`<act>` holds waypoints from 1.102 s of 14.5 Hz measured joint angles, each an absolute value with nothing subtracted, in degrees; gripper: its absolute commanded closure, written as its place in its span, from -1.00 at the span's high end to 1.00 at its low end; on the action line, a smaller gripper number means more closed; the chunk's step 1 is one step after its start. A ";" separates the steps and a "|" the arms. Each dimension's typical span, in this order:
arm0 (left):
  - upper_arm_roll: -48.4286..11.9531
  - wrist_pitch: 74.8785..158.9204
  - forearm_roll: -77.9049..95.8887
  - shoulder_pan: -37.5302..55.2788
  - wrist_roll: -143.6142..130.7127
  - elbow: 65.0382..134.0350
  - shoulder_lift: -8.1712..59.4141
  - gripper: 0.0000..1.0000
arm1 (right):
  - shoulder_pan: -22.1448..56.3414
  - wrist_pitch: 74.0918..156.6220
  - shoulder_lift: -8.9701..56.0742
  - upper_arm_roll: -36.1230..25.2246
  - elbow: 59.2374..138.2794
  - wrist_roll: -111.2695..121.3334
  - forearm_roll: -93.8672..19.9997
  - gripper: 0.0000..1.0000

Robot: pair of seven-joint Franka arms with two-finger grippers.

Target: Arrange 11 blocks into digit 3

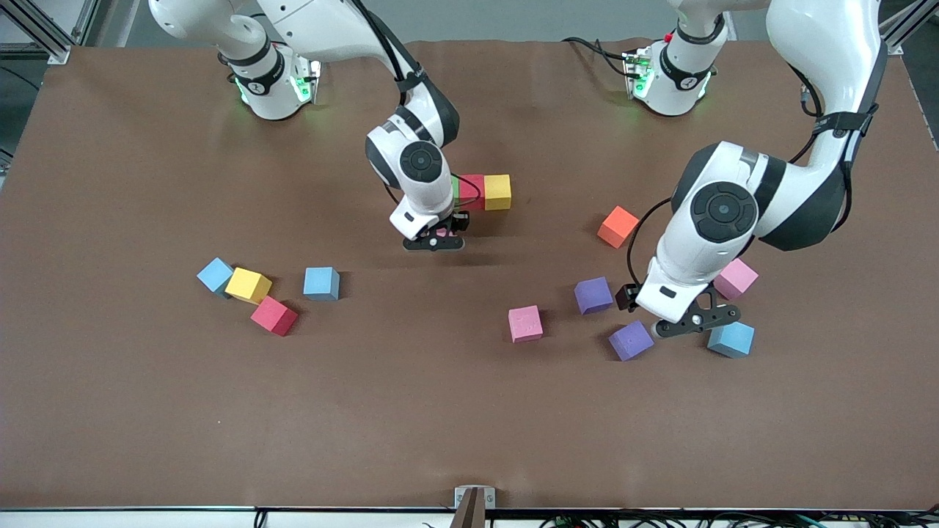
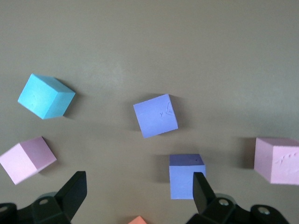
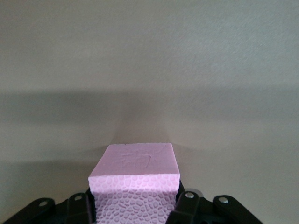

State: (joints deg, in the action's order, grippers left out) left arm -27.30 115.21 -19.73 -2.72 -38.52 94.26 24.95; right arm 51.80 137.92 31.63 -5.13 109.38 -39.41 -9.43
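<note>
My right gripper (image 1: 439,238) clenches a pink block (image 3: 135,179) just beside the started row (image 1: 484,192), probably its next cube. Left gripper (image 1: 697,320) spread, over purple block (image 2: 155,115).

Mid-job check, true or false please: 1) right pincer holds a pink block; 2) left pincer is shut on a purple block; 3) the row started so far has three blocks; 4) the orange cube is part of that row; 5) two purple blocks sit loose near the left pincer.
1) True: the right pincer is shut on a pink block.
2) False: the left pincer is open, holding nothing.
3) True: green, red, yellow.
4) False: the orange cube lies apart.
5) True: purple blocks and.
</note>
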 measured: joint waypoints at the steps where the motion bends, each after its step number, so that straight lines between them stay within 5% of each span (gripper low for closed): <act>1: -27.32 115.21 -19.73 -2.72 -37.58 94.26 25.07 1.00 | 52.15 137.92 31.63 -5.15 109.41 -39.63 -9.43 -0.29; 16: -28.17 115.49 -19.73 1.25 -36.98 93.08 33.28 1.00 | 53.40 138.03 30.83 -5.24 110.91 -39.79 -9.43 -0.17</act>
State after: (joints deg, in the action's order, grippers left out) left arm -28.17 115.49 -19.73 1.25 -36.98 93.08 33.28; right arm 53.40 138.03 30.83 -5.24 110.91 -39.79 -9.43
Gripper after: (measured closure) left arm 0.000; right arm 0.436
